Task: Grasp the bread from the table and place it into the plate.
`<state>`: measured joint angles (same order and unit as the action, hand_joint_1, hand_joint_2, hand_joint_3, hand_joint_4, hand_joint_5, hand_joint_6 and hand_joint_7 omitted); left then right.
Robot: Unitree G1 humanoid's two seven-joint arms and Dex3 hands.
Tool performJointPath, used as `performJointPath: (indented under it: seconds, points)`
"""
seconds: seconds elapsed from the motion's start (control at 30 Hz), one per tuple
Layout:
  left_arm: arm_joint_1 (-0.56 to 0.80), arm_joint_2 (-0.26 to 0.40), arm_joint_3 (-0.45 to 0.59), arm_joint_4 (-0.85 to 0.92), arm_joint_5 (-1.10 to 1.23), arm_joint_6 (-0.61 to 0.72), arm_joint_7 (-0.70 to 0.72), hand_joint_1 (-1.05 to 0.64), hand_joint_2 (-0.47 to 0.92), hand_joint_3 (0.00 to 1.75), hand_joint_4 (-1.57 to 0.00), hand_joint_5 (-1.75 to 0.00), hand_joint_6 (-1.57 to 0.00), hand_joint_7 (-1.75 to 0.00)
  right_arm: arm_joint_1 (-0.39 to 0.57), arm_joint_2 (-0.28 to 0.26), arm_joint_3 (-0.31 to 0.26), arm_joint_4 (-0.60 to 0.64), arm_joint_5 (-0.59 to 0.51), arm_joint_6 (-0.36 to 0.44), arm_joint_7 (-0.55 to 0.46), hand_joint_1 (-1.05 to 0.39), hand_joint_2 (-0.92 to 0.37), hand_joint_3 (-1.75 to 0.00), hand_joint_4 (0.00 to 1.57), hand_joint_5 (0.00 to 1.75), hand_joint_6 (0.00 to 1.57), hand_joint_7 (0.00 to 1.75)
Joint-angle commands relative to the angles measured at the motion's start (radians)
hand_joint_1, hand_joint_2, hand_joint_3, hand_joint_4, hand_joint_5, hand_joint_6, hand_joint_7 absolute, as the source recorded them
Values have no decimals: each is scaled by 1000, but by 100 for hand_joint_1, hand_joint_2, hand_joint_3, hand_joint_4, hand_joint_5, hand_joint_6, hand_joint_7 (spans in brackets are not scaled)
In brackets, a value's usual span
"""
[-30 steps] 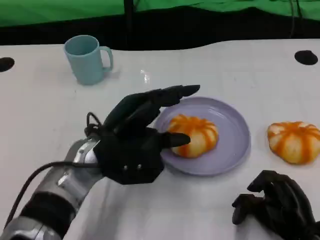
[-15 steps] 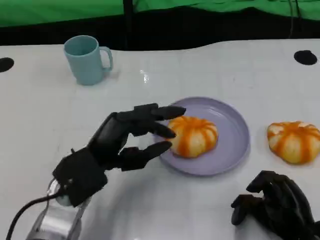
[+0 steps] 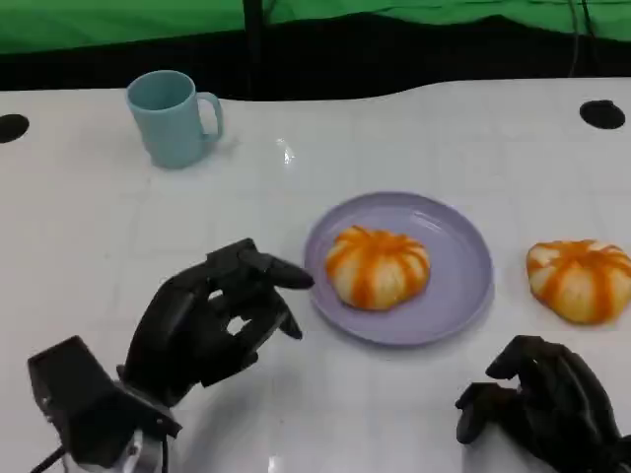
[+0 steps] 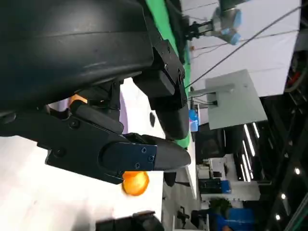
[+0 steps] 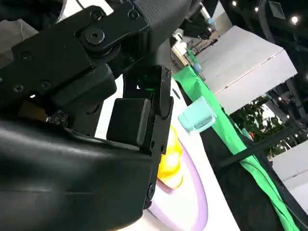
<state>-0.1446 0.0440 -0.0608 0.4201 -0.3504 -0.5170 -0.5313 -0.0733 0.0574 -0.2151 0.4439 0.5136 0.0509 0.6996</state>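
One orange-striped bread [image 3: 378, 266] lies in the lilac plate [image 3: 463, 296] at the table's middle. The right wrist view shows the same bread [image 5: 171, 166] on the plate [image 5: 192, 204]. A second bread [image 3: 580, 279] sits on the table right of the plate. My left hand [image 3: 212, 325] hovers left of the plate, apart from it. Its fingers [image 4: 120, 156] are loosely bent with a gap between them, and it holds nothing. My right hand [image 3: 542, 409] rests at the table's near right edge, fingers curled in on nothing, in front of the second bread.
A light blue cup [image 3: 171, 116] stands at the back left, also seen in the right wrist view [image 5: 197, 118]. Black round holes mark the table at the far left [image 3: 12, 126] and far right [image 3: 603, 112]. A dark edge and green backdrop run behind the table.
My left hand has drawn back from the plate toward the near left, leaving the bread lying in the plate, and its fingers have bent in. The right hand has stayed still.
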Motion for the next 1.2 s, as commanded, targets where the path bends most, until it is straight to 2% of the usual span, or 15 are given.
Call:
performJointPath:
  seconds: [0.03,0.17,0.2,0.3,0.37,0.93,1.03,1.2]
  points:
    - [10,-4,27,-22,-12,18,-25,-67,92,39,-51,-175,-53,-128,4,-14,-7,-6,6,-3,0,-104,-76,0,156,73,157,32]
    - [11,-10,37,-24,-7,23,-33,-67,92,39,-51,-175,-52,-129,4,-14,-6,-6,6,-3,0,-104,-76,0,156,73,157,32]
    - [47,-16,44,-39,-39,58,-42,-67,92,39,-51,-175,-52,-129,6,-15,-7,-8,9,2,0,-104,-76,0,156,73,157,32]
    - [125,-29,62,-78,-116,151,-71,-69,92,34,-69,-175,-50,-162,9,-16,-8,-11,14,11,4,-103,-75,0,155,72,157,30]
    - [140,-32,70,-92,-133,185,-84,-70,92,32,-72,-175,-49,-170,10,-17,-7,-13,15,15,2,-102,-75,0,155,71,157,30]
    - [158,-51,105,-100,-143,246,-119,-70,92,32,-73,-175,-48,-174,6,-17,-4,-9,12,7,3,-102,-75,0,156,71,157,30]
    - [164,-60,127,-57,-192,301,-162,-69,92,26,-84,-175,-59,-173,-5,-14,-4,6,9,-9,8,-103,-75,0,156,70,157,29]
    - [157,-68,148,-46,-192,328,-182,-69,92,24,-86,-175,-60,-175,-12,-16,-5,21,11,-23,16,-102,-76,0,156,70,157,27]
